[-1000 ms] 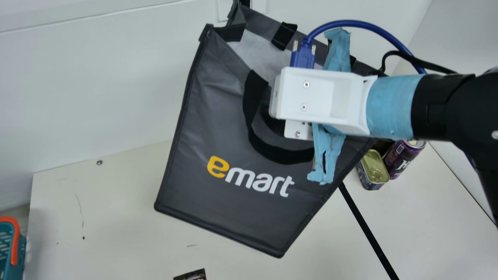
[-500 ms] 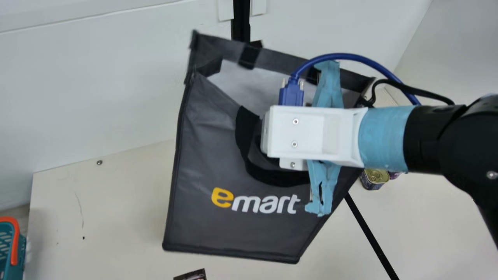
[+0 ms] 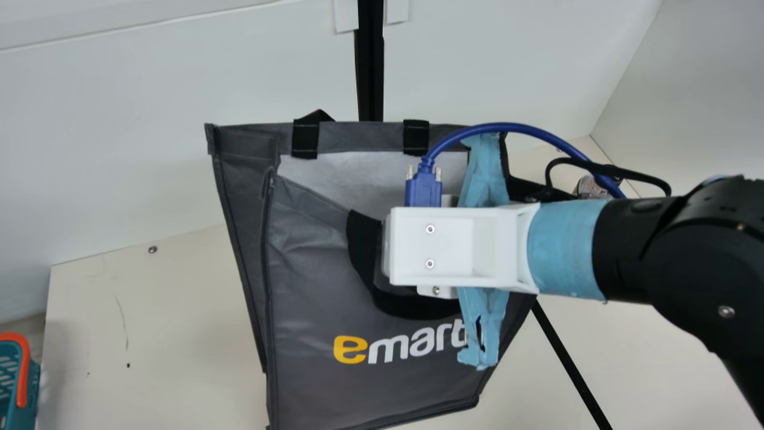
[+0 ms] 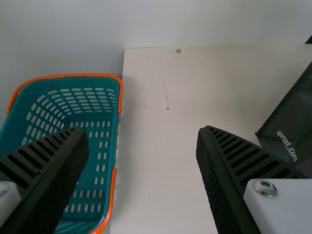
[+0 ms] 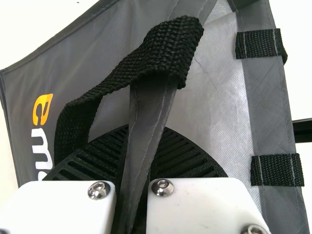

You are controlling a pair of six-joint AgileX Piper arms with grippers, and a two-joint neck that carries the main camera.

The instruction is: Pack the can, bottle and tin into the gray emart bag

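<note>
Pinching the front rim of the gray emart bag [image 3: 328,275], your right gripper [image 3: 456,246] has its fingers closed on the fabric, beside the black webbing handle [image 3: 364,251]. The bag's mouth is open, showing its pale lining. Your left gripper [image 4: 141,136] has its fingers spread wide, holding nothing. In the main view, you have the teal basket [image 3: 9,388] well apart from the bag, to its left, and, right of the bag, a shiny container [image 3: 588,188] too covered by the cable [image 3: 501,127] for you to identify.
</note>
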